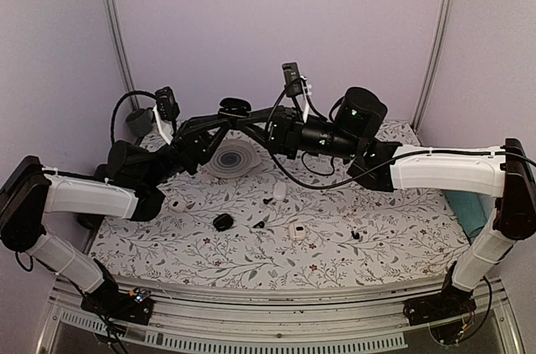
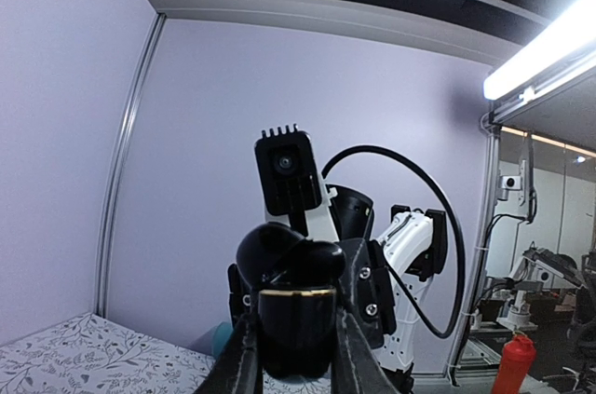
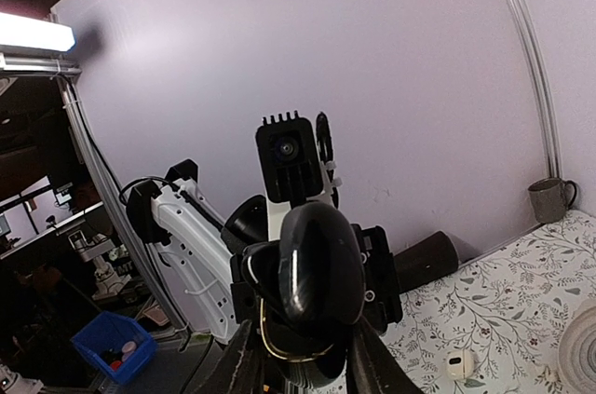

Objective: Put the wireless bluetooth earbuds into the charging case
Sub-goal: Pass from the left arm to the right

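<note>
A glossy black charging case [image 1: 235,106] with a gold rim hangs in mid-air over the back of the table, its lid swung open. My left gripper [image 2: 296,361] is shut on the case [image 2: 296,324] from one side. From the opposite side, my right gripper [image 3: 303,366] has its fingers pressed on the same case [image 3: 317,338], with the lid [image 3: 326,259] facing that camera. In the top view the left gripper [image 1: 228,120] and right gripper [image 1: 244,120] meet under the case. Three tiny black earbuds lie on the floral cloth: one [image 1: 268,201], another [image 1: 259,223], a third [image 1: 356,236].
Small white cases [image 1: 280,191], [image 1: 297,232], [image 1: 177,203] and a small black object [image 1: 223,222] lie on the cloth. A round white ringed disc [image 1: 234,161] sits below the grippers. A grey mug [image 1: 138,124] stands at the back left, and a teal object [image 1: 469,212] at the right edge.
</note>
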You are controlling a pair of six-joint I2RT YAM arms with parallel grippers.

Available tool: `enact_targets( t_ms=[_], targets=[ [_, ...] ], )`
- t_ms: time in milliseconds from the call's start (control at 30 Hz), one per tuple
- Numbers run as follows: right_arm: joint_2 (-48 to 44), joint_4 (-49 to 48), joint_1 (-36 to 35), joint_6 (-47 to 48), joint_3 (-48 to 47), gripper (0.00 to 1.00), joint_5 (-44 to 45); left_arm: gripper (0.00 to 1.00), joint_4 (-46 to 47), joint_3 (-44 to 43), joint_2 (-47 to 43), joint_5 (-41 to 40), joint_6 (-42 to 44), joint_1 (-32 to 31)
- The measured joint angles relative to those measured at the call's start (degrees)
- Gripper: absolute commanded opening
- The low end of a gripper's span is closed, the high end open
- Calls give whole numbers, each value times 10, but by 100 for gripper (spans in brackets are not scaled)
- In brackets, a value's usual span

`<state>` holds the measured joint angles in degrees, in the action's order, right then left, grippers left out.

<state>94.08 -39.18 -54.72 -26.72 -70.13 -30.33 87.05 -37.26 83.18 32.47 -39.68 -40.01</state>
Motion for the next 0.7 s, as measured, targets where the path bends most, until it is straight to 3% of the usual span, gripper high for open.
enact_targets(
  t_ms=[433,700],
  targets=[
    [8,6,4,9,-8,6,-2,0,-1,-1,0,-2,-5,0],
    [8,6,5,18,-8,4,-6,35,-6,0,-3,-1,-4,0]
  ],
)
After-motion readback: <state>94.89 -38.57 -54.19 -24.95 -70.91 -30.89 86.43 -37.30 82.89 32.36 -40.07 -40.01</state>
